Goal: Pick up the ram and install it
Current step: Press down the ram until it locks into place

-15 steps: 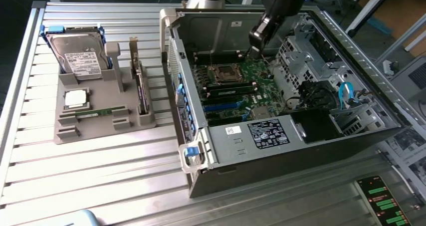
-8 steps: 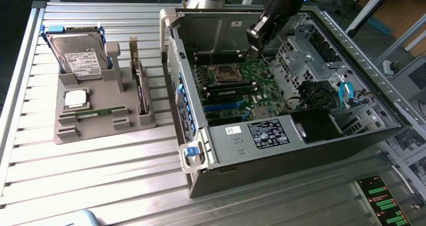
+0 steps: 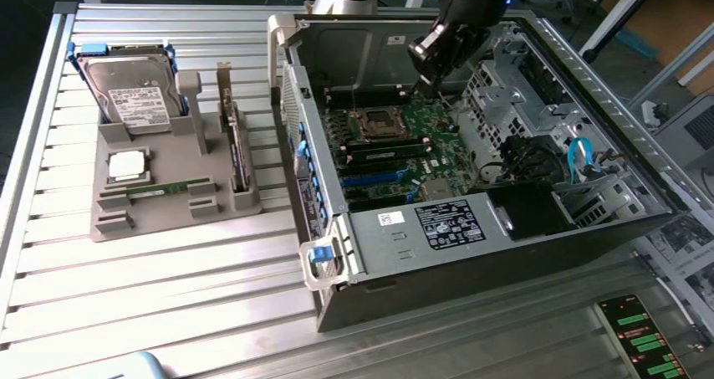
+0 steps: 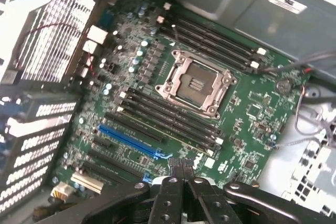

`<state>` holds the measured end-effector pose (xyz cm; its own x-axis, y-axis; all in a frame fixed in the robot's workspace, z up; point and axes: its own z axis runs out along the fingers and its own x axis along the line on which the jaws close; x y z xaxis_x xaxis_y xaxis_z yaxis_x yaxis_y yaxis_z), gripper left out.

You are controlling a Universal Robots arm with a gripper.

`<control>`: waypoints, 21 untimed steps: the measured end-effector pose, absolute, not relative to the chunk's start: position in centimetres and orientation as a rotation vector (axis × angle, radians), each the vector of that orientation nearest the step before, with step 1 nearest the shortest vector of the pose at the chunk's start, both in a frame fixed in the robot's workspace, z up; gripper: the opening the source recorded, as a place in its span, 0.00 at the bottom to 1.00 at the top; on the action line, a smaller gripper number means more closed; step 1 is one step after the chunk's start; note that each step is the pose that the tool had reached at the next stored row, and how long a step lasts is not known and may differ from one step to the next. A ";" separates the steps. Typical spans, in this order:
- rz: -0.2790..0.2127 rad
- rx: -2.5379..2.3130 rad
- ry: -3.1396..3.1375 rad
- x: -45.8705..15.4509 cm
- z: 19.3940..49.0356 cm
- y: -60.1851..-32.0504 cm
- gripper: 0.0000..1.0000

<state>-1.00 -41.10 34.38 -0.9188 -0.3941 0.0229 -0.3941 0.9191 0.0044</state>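
The ram [image 3: 167, 186] is a thin green stick lying in a slot of the grey holder [image 3: 112, 224] at the exterior view's left, outside the computer case. My gripper [image 3: 429, 84] hangs inside the open case [image 3: 446, 228], far from the ram, over the motherboard [image 3: 430, 124] beside the empty processor socket [image 3: 377, 125]. In the wrist view the gripper [image 4: 181, 167] is shut, its fingertips pressed together with nothing between them, above the board near the long black memory slots [image 4: 168, 121] and the socket [image 4: 197, 85].
The holder also carries a hard drive [image 3: 134, 94], a square silver processor chip [image 3: 129, 166] and an upright expansion card [image 3: 234, 145]. Case walls, a drive cage [image 3: 507, 94] and blue cables [image 3: 580, 157] surround the board. A blue slot [image 4: 128, 141] lies near the fingertips.
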 end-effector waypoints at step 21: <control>-0.006 0.106 -3.117 -1.0 34.4 -41.1 0.10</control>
<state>-1.00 -41.10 34.37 -0.9974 -0.0677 0.0228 -0.0676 0.9977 0.0045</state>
